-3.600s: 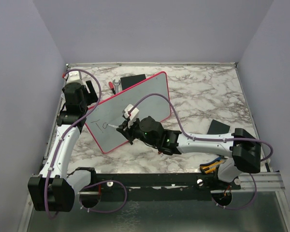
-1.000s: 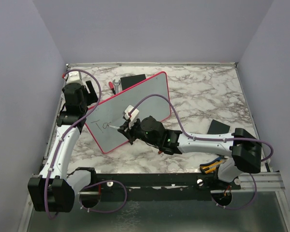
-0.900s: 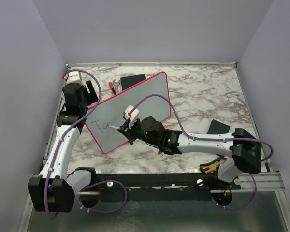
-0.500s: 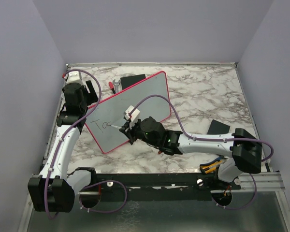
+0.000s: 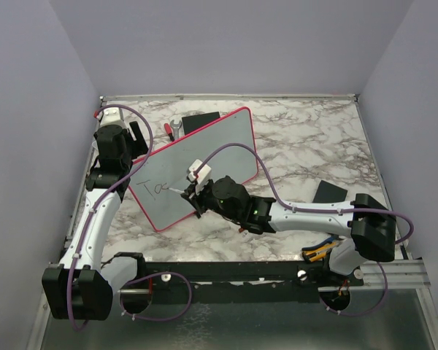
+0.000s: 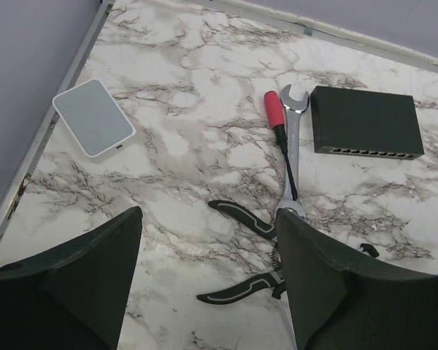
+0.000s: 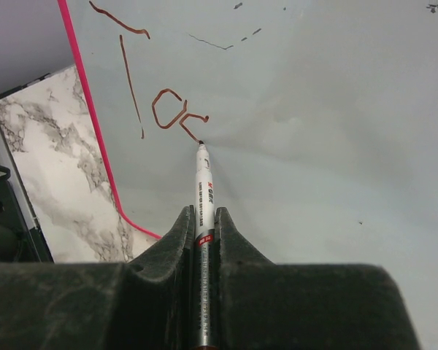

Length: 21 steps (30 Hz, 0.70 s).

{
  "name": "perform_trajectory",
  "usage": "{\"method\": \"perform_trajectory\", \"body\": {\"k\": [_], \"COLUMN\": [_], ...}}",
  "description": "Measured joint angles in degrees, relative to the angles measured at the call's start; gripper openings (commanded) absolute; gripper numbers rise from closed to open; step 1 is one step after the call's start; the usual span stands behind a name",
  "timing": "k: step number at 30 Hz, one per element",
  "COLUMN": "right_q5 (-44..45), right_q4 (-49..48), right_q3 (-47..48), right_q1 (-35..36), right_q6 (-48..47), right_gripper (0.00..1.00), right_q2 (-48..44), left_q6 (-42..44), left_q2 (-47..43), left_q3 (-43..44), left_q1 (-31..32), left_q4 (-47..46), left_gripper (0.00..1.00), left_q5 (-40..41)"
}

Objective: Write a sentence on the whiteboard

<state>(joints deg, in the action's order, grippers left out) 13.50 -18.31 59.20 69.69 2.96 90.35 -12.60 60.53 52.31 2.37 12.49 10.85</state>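
Whiteboard lies slanted on the bench's far left, where the right end effector clamps a marker tip-down against it to extend the barely begun sentence, while the left end effector hangs open, empty.

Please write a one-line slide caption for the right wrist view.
Right gripper, jaws shut on a slim white marker, pens brown lettering on the glossy pink-framed whiteboard.

Pale grey whiteboard, pink-red frame. Reddish-brown lettering. White marker, red band, black tip. White marble desk, grey veining. Far left: red-handled screwdriver, silver wrench, black box, black-handled pliers, white pad with pale grey face.
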Motion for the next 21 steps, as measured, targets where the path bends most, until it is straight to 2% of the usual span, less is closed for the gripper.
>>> {"method": "perform_trajectory", "body": {"k": [21], "right_q5": [2.86], "right_q4": [-2.27], "right_q3": [4.02], "right_q1": [-0.02], "right_q6": [-5.53], "right_gripper": [0.0], "right_q2": [-0.9], "left_q6": [-0.02], "left_q2": [0.0], "left_q3": [-0.11], "left_q1": [0.0], "left_q4": [-0.39], "left_gripper": [0.75], "left_q5": [-0.39]}}
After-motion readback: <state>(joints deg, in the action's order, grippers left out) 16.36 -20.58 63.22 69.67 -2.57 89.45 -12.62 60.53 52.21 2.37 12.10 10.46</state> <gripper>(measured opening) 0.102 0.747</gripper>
